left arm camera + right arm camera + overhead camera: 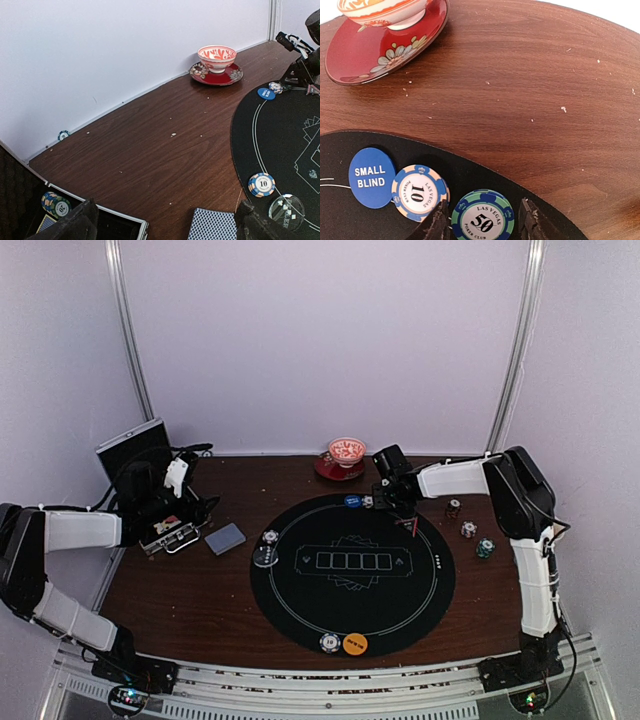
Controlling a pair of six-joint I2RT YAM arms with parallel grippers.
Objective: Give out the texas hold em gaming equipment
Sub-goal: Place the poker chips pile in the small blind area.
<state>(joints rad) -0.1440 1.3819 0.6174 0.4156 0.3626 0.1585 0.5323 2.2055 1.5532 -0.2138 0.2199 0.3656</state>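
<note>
Green-and-blue striped 50 chip point(482, 218)

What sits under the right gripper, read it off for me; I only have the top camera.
Observer: A green-edged chip marked 50. It lies flat on the mat between the right gripper's fingers, which seem just clear of it.
Operator: Give me its neighbours.
Observer: A blue-striped chip marked 10, then a blue disc that reads SMALL BLIND.
Operator: Now check the left wrist camera for strays.
Observer: One small chip lies against the back wall, well away from the mat.
</note>
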